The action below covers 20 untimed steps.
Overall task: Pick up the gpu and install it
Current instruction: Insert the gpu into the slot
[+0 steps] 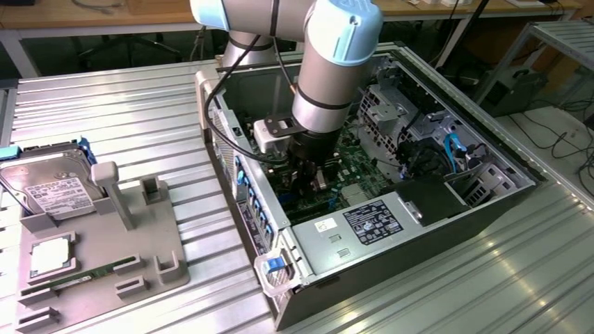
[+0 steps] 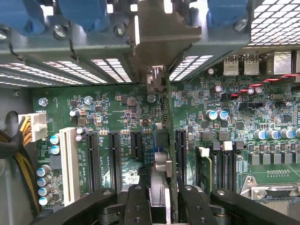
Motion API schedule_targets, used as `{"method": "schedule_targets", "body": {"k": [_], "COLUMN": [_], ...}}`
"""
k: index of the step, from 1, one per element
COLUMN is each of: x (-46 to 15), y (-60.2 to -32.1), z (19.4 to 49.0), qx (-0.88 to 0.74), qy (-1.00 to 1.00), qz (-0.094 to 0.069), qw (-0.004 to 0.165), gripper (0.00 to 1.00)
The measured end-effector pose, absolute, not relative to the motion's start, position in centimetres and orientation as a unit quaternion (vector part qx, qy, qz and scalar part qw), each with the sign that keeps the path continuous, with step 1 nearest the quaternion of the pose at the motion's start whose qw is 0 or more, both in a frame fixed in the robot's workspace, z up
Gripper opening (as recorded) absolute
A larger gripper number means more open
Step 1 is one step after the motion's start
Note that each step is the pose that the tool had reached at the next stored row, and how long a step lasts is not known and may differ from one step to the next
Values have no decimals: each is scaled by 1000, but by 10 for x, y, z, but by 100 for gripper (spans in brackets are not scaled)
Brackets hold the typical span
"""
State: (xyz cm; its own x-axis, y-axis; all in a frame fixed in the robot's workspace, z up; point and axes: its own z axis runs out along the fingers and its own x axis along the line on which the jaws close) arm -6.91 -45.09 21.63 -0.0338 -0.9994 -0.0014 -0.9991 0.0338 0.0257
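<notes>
1. Green motherboard lies under the wrist camera, and the gpu shows edge-on above it, a thin dark card running from the tool up to its silver end bracket at the case's rear slots.
2. Tool closed narrow on the gpu, black fingers clamping it from both sides well away from its rear end.
3. In the exterior view the arm reaches straight down into the open computer case, the tool deep among the boards.
4. Progress, by my read: pickup done and the card carried in, standing over the row of black expansion slots. Whether its edge is seated in a slot I cannot tell; release is left.
5. Around it: a white slot and yellow-black power cables well to one side, capacitors and memory slots on the other.
6. Out on the ribbed metal counter, at the exterior view's left, a grey holder tray carries the hard drive and a green memory stick, well apart from the work.
7. Tight spot: the rear wall's blue clips sit close about the bracket.
</notes>
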Motion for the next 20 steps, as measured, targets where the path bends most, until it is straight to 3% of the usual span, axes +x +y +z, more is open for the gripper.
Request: {"method": "schedule_targets", "body": {"k": [20], "x": [-69], "y": [-451], "z": [223], "qx": [695], "qy": [-719], "qz": [-9], "qw": [10], "gripper": [29]}}
